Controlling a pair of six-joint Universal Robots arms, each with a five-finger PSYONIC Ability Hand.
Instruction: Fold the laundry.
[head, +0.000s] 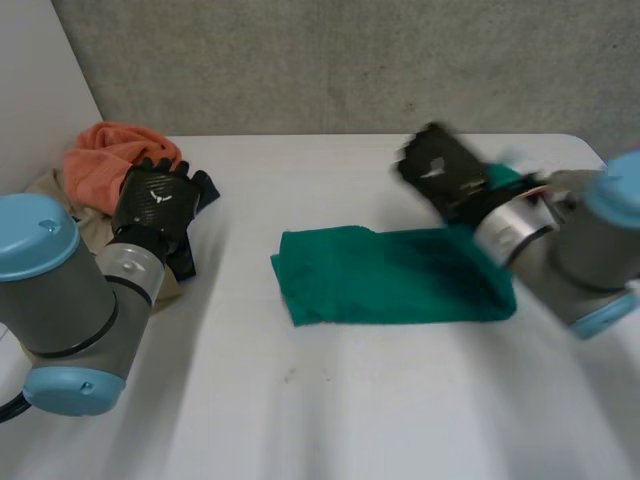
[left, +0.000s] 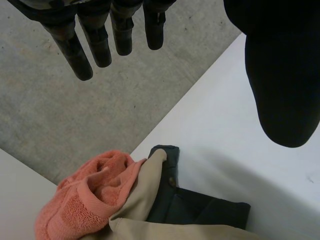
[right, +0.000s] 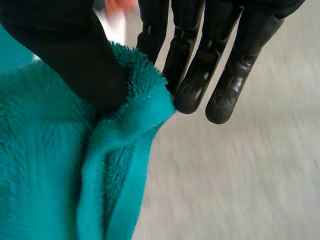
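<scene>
Pinching the teal towel (head: 390, 277), seemingly at its right-end corner, between thumb and fingers of the right hand (head: 443, 172); hovering the left hand (head: 158, 201), fingers straight, above the orange towel (head: 103, 160).

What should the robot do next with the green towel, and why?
Probably carry the pinched edge across, over the flat part. The right robot hand pinches the towel at its right edge between thumb and fingers, lifted a little, while the rest lies flat on the table. Bringing that edge to the other end would likely fold it in half.
</scene>
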